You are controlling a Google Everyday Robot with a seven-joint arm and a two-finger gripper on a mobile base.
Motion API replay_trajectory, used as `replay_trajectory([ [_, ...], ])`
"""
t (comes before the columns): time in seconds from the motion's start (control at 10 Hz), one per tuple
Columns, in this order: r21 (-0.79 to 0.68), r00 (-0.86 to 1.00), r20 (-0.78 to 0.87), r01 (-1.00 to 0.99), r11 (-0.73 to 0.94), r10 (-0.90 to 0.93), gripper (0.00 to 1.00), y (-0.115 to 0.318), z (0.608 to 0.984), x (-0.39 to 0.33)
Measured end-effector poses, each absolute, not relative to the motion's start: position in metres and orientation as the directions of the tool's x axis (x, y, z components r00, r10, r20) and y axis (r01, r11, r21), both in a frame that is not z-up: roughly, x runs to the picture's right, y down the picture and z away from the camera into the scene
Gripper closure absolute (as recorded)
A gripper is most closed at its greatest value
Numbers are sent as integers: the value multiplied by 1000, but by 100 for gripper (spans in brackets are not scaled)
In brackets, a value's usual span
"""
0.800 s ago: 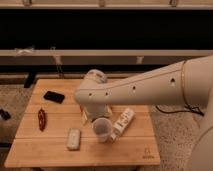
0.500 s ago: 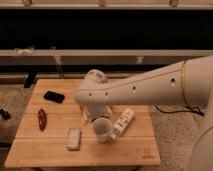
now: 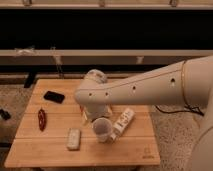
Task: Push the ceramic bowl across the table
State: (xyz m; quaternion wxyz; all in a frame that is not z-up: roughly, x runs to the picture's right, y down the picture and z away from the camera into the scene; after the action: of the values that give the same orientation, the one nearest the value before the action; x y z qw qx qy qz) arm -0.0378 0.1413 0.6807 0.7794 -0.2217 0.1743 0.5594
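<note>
The light wooden table point(image 3: 45, 147) fills the lower middle of the camera view, with a small dark logo point(image 3: 147, 155) near its front right corner. My white arm reaches in from the right across the table's middle. The gripper point(image 3: 89, 117) hangs below the wrist point(image 3: 95, 92), just left of and behind the white mug point(image 3: 102, 129), well above the tabletop. The ceramic bowl does not show; the arm covers the table's middle and back, so it is hidden or out of view.
A black phone point(image 3: 53, 96) lies at the back left. A dark red elongated object point(image 3: 42, 119) lies at the left. A pale grey block point(image 3: 74, 138) lies in front of it. A white bottle point(image 3: 123, 121) lies right of the mug. A dark shelf runs behind.
</note>
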Motion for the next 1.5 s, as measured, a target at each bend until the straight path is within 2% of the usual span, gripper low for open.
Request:
replay_trajectory([
  [1.3, -154, 314, -520, -949, 275, 794, 20, 140, 681, -38],
  [1.5, -157, 318, -528, -948, 277, 788, 20, 127, 690, -39],
])
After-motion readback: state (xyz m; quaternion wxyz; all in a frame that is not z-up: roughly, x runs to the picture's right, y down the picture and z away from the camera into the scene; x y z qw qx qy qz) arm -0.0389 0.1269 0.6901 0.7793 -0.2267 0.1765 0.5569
